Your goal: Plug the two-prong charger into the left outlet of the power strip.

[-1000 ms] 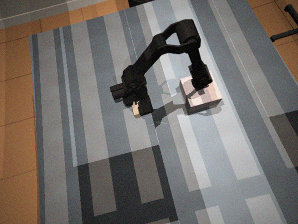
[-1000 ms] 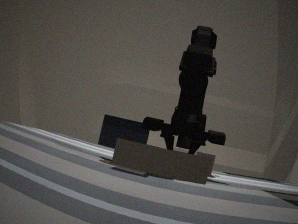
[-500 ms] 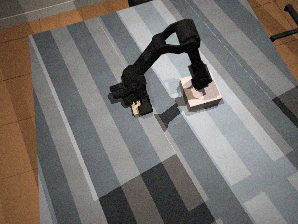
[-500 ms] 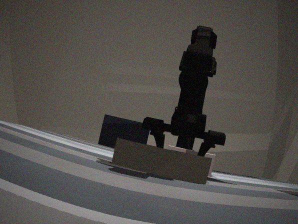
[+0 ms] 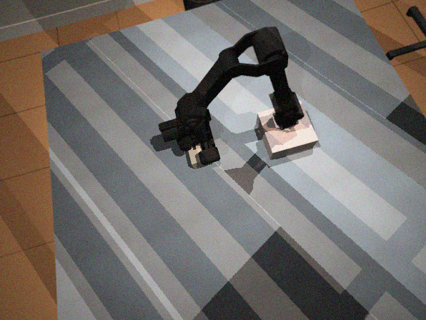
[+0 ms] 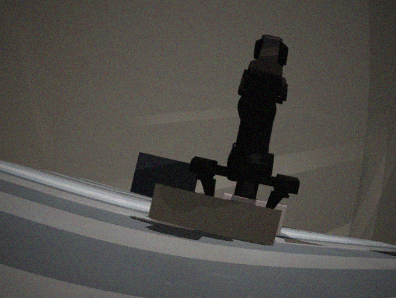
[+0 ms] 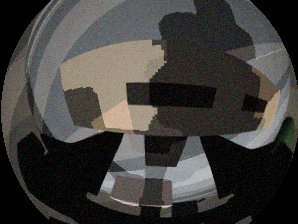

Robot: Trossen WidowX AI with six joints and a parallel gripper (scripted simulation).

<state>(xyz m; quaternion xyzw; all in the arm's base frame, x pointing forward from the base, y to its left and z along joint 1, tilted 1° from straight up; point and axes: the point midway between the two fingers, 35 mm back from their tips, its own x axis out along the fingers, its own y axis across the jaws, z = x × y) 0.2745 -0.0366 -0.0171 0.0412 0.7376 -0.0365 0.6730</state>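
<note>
The power strip is a long beige block, seen at its end (image 5: pixel 194 157), by its brown side (image 6: pixel 216 216) and from above (image 7: pixel 110 65), with two black rectangles on its surface. My gripper (image 6: pixel 239 200) (image 7: pixel 162 131) is open, its fingers wide apart close behind the strip as the exterior camera sees it. A dark block that looks like the charger (image 6: pixel 246 189) (image 7: pixel 165 152) stands between the fingers and touches neither. It borders the strip's edge in the wrist view. Its prongs are hidden. I cannot tell how deep they sit or in which outlet.
A pinkish-white box (image 5: pixel 289 139) carries the arm's base. A dark navy panel or box (image 6: pixel 166 173) stands behind the strip, to the left in the exterior view. The striped table top (image 5: pixel 143 214) has dark shadows, and its left edge shows in the top view.
</note>
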